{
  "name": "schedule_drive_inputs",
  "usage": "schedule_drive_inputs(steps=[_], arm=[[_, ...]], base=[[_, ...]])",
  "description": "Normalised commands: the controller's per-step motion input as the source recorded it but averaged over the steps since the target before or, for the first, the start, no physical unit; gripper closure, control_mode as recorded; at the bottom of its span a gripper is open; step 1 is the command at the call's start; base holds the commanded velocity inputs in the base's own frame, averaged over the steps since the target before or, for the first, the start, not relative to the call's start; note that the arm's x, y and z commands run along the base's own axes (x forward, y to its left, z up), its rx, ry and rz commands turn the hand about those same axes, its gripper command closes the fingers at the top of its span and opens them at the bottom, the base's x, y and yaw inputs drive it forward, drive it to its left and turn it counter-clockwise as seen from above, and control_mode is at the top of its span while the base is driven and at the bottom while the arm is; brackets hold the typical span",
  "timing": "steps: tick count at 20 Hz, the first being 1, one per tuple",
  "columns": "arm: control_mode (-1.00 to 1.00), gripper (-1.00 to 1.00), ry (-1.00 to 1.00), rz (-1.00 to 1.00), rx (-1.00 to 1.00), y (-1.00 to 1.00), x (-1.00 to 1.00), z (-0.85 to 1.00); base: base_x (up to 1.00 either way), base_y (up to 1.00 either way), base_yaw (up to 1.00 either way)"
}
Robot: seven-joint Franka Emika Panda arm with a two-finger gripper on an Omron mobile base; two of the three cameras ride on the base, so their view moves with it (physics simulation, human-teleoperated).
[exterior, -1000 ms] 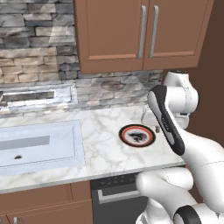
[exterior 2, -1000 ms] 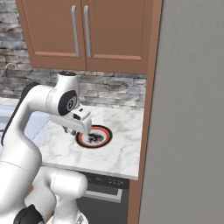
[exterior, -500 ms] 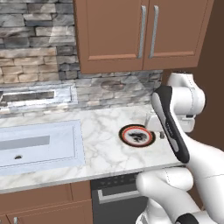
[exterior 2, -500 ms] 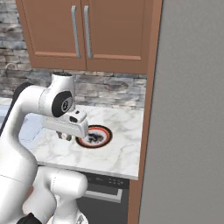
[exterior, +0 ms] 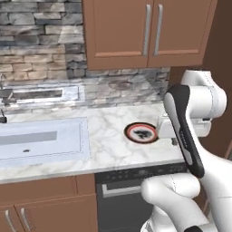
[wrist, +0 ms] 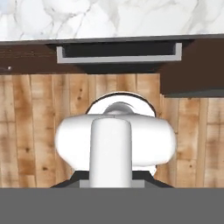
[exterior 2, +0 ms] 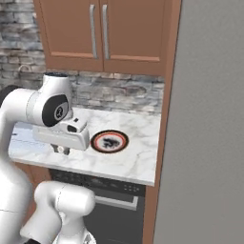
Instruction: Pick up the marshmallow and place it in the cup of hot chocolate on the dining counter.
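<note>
Marshmallow: you can't make it out on this sink-side marble counter [exterior: 108, 145]. Your gripper [exterior 2: 61, 149] hangs at the counter's front edge beside the red-and-black-rimmed plate [exterior: 141, 132]; finger spread unreadable.

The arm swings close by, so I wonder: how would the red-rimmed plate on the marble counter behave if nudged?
The plate lies flat and low on the smooth-looking marble counter, so it would probably slide rather than tip or roll. It looks rigid and shallow, so it is likely stiff, with a thin rim that is awkward to pinch.
</note>
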Motion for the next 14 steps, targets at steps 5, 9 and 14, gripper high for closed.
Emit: schedule_drive_inputs(steps=[5, 9, 14], arm=[[1.00, 1.00, 0.00, 0.00, 0.00, 0.00, 0.00, 0.00], [1.00, 1.00, 0.00, 0.00, 0.00, 0.00, 0.00, 0.00], [1.00, 1.00, 0.00, 0.00, 0.00, 0.00, 0.00, 0.00]], base=[[-0.71, 0.12, 0.26], [-0.30, 0.76, 0.47], [0.00, 0.38, 0.89]])
